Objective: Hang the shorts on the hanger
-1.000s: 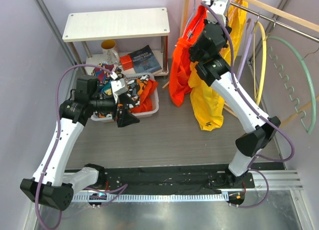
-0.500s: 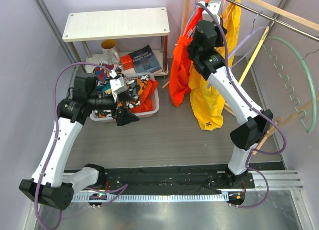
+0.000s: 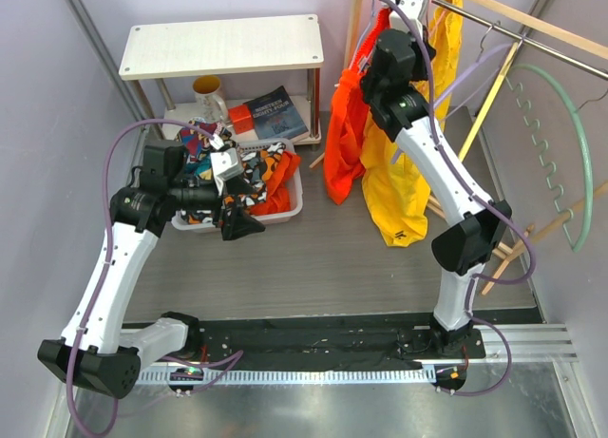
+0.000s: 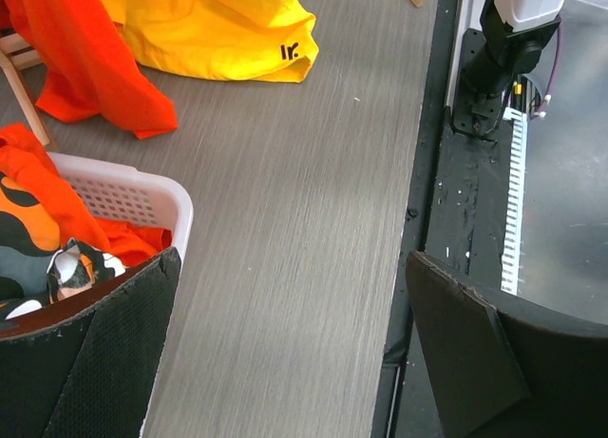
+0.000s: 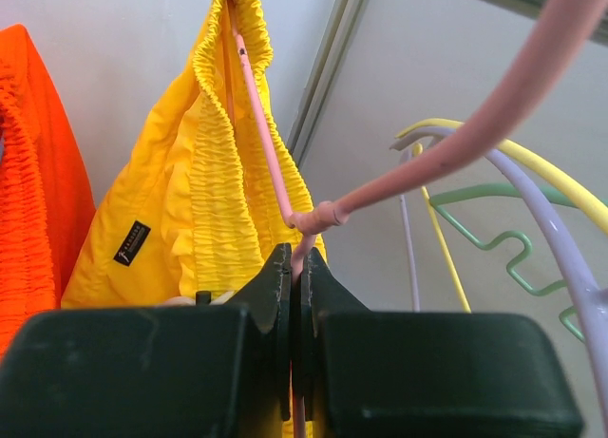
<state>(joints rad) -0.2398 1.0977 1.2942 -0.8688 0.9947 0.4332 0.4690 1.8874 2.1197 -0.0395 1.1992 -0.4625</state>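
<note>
the left gripper point(image 4: 290, 352) hangs by the near edge of the white basket point(image 4: 133, 205), fingers spread wide with only bare bench point(image 4: 313, 219) between them. in the overhead view the shorts point(image 3: 399, 172) lie off toward 3 o'clock from it, well apart. the orange garment point(image 3: 342, 143) hangs just beside the shorts on their 9 o'clock side. the left wrist view shows 1 yellow leg hem, with its dark logo point(image 4: 289, 50), slumped on the bench at about 12 o'clock.

the shorts hang with their long axis up and down in the overhead view, gathered waistband at 12 o'clock and hem at 6 o'clock. in the right wrist view the waistband is bunched over 1 arm of the hanger point(image 5: 261, 134), which climbs from the jaws toward 11 o'clock. the right gripper point(image 5: 295, 267) is clamped on the hanger's neck. the hook sweeps away toward 2 o'clock, in front of the lilac hanger point(image 5: 560, 248) and the yellow hanger point(image 5: 518, 158).

the right arm is plainly the nearer. the shorts look to be on the hanger, though whether its far arm sits inside the waistband i cannot tell. the coming move likely turns on hook against rail point(image 3: 532, 20), which runs off toward 4 o'clock from the raised gripper.
</note>
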